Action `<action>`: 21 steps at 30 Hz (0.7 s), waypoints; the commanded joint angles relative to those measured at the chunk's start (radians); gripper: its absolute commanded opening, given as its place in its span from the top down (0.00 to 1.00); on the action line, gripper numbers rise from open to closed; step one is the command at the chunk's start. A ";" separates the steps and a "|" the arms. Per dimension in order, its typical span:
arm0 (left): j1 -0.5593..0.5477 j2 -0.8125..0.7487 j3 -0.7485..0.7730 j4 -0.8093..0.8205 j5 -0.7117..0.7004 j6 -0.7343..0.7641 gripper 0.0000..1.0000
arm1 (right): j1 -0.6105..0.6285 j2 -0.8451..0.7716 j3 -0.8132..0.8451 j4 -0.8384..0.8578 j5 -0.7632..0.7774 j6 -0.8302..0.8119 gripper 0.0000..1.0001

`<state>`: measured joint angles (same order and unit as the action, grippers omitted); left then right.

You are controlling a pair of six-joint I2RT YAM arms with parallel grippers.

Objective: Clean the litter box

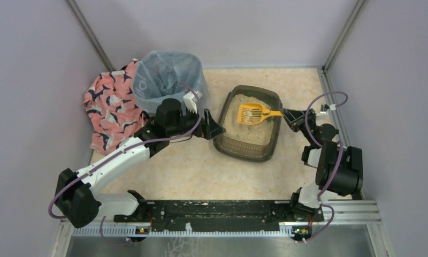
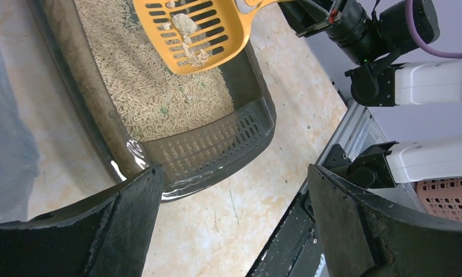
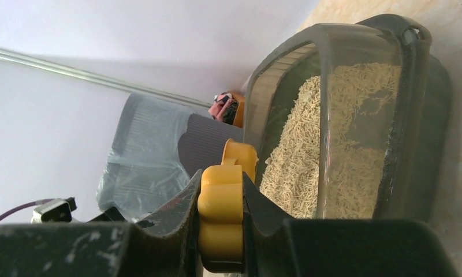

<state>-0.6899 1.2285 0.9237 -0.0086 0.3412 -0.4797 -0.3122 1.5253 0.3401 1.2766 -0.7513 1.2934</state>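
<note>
Right gripper [image 3: 220, 190] clamps the yellow scoop's [image 1: 253, 113] handle. The left wrist view shows a pale clump [image 2: 184, 23] on its slotted blade, above the mid-table litter box [image 1: 243, 149]. Left gripper [image 2: 233, 173] gapes wide at the box's 9 o'clock.

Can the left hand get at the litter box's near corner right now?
Probably yes: the left hand is open beside the litter box, nothing between; the scoop in the right hand sits farther back.
</note>
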 commanded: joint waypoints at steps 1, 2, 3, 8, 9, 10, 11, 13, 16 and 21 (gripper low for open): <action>-0.039 0.031 0.065 -0.026 -0.006 0.041 0.01 | -0.001 -0.017 0.055 0.038 -0.040 -0.007 1.00; -0.046 0.035 0.067 -0.022 -0.008 0.040 0.01 | 0.020 -0.014 0.068 0.025 -0.062 -0.018 1.00; -0.053 0.037 0.069 -0.016 -0.008 0.040 0.01 | 0.022 -0.022 0.055 0.037 -0.051 -0.008 1.00; -0.062 0.021 0.085 -0.021 -0.020 0.049 0.01 | 0.014 -0.091 0.064 -0.116 -0.034 -0.083 1.00; -0.062 0.015 0.090 -0.027 -0.024 0.053 0.01 | 0.000 -0.103 0.049 -0.098 -0.026 -0.070 1.00; -0.062 0.011 0.096 -0.038 -0.030 0.058 0.01 | -0.004 -0.110 0.059 -0.121 -0.038 -0.077 1.00; -0.062 0.005 0.101 -0.047 -0.035 0.062 0.01 | 0.011 -0.108 0.089 -0.164 -0.074 -0.110 1.00; -0.062 -0.010 0.102 -0.055 -0.041 0.063 0.01 | 0.030 -0.126 0.093 -0.178 -0.077 -0.118 1.00; -0.062 -0.053 0.084 -0.051 -0.050 0.055 0.01 | -0.006 -0.179 0.074 -0.200 -0.049 -0.103 1.00; -0.062 -0.150 0.060 -0.062 -0.084 0.067 0.01 | 0.003 -0.223 0.100 -0.241 -0.059 -0.144 1.00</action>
<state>-0.7502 1.1664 0.9882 -0.0708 0.2935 -0.4397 -0.3187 1.3598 0.3866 1.0534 -0.8036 1.2152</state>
